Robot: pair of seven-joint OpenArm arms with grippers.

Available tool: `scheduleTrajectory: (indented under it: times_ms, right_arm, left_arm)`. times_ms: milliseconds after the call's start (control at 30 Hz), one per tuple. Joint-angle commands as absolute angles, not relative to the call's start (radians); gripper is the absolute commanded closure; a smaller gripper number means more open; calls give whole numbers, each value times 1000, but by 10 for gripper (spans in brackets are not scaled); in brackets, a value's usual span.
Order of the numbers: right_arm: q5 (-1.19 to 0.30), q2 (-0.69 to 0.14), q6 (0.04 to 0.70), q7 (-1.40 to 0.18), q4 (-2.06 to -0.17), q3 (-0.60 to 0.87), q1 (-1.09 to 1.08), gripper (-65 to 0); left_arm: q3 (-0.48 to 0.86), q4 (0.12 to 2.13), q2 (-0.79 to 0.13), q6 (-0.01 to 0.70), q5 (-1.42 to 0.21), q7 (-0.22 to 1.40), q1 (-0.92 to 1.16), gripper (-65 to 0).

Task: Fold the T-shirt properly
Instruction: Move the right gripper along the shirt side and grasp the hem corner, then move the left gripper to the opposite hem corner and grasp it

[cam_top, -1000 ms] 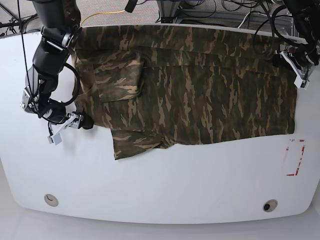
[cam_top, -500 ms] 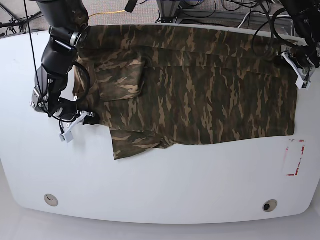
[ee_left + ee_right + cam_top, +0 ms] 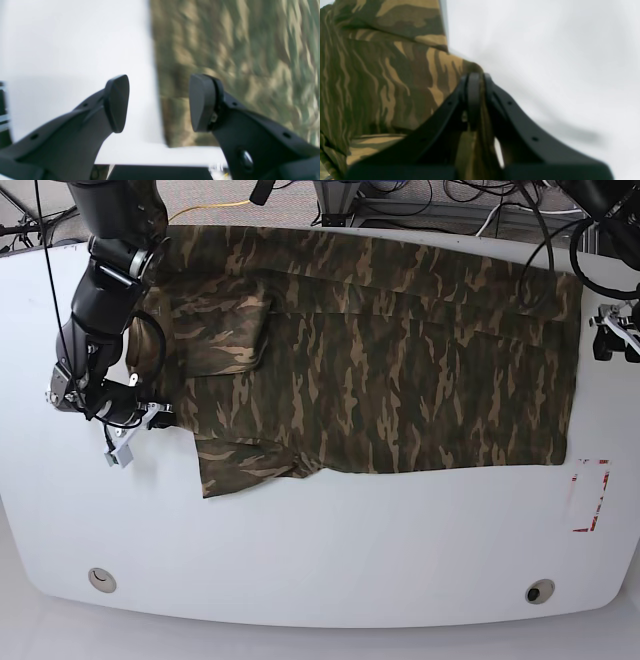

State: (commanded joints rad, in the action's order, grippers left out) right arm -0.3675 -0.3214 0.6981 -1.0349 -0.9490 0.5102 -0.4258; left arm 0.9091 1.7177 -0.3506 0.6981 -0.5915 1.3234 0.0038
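Blurrily, right pincer point(image 3: 475, 82) pinches T-shirt point(image 3: 400, 350) edge; left pincer point(image 3: 158, 102) gapes empty.

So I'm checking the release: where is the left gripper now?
In the base view the left gripper sits at the right edge, open over bare white table, just off the T-shirt's right edge.

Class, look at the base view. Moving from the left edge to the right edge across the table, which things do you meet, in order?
Right tool shut on the shirt's edge → T-shirt spread across the table → left tool, open and off the cloth. Nearer the front: left table hole → right table hole → red-edged marker.
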Motion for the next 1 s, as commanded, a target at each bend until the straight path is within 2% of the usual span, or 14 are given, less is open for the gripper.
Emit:
scheduleTrajectory:
  times_ms: [167, 333, 633, 833, 1000]
  right_arm:
    - [-369, -329, 698, -1035, -949, 510, -424, 0]
    - [-369, -325, 698, -1035, -949, 510, -424, 0]
    - [-372, -323, 698, -1035, -949, 513, -424, 0]
    - [-412, -328, 698, -1035, -947, 513, -424, 0]
    - [-412, -329, 698, -1035, -947, 516, -424, 0]
  left_arm:
    - [905, 1531, -352, 698, -483, 1233, -127, -364]
    - [848, 1287, -358, 698, -383, 1116, -265, -443]
    - [809, 868, -358, 698, -262, 858, -438, -447]
    - [789, 722, -374, 698, -232, 771, -489, -447]
    - [740, 696, -369, 698, -237, 766, -495, -446]
